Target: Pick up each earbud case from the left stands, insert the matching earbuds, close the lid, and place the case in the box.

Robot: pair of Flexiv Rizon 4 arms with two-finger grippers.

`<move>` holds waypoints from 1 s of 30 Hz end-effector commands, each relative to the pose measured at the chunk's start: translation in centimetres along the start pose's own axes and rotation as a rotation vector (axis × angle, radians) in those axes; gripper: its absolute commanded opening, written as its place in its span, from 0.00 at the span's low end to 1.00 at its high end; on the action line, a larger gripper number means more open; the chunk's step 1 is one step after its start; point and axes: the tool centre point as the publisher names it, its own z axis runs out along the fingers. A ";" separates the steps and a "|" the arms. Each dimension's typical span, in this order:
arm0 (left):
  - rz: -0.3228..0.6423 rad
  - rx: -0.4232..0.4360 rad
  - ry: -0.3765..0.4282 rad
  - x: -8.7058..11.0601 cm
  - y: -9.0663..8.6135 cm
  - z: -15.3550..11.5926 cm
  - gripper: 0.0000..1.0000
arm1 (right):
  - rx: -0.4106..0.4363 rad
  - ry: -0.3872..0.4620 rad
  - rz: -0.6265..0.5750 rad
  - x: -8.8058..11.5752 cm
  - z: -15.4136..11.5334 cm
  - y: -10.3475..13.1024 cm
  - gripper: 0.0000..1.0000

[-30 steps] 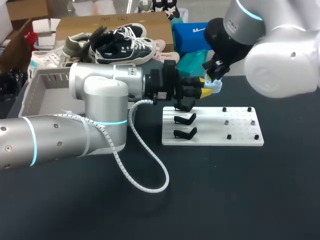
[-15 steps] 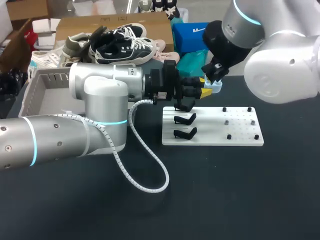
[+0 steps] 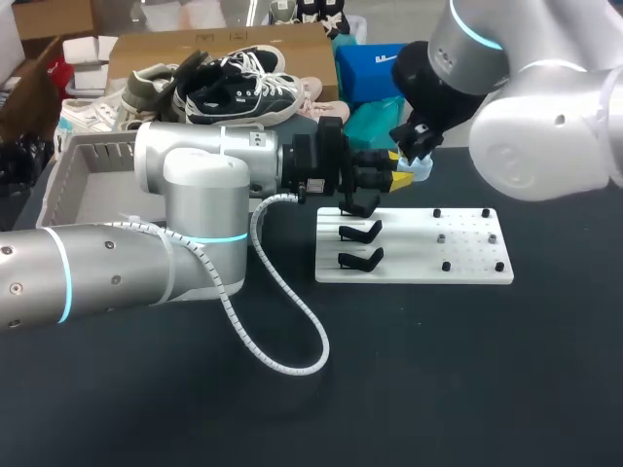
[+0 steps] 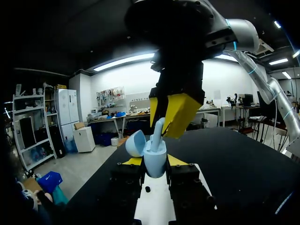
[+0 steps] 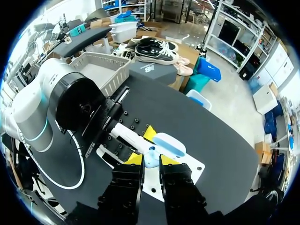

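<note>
The dark table (image 3: 448, 389) fills the lower frame of the head view. My left arm (image 3: 146, 253), a thick silver tube, enters from the left edge and lies level across the middle, its wrist hiding the near corner of the grey box (image 3: 83, 175) in the upper left. My right arm (image 3: 526, 107) comes down from the upper right corner, bent steeply toward the centre. A white board (image 3: 414, 245) lies right of centre, with two black stands (image 3: 360, 232) on its left end and small black pegs on its right. A white coiled cable (image 3: 282, 331) loops from the left arm down onto the table.

Above the board's far edge, the left gripper (image 4: 154, 161) clamps the pale blue earbud case (image 4: 154, 154) from both sides. The case is upright, its lid (image 4: 135, 143) swung open to one side. The right gripper (image 5: 150, 160) points down directly over the case. Its yellow fingers (image 4: 180, 112) pinch an earbud (image 4: 158, 133) whose lower end sits in the case's opening.
</note>
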 end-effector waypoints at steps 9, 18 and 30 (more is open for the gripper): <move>0.001 -0.001 -0.002 0.0 0.0 0.0 0.00 | -0.001 0.007 0.007 -0.4 0.4 -0.2 0.00; 0.001 -0.001 -0.002 0.0 0.0 0.0 0.00 | -0.002 0.016 0.003 -0.3 0.8 -0.1 0.00; 0.001 -0.001 -0.002 0.0 0.0 0.0 0.00 | -0.010 0.020 0.008 -0.4 0.9 0.1 0.28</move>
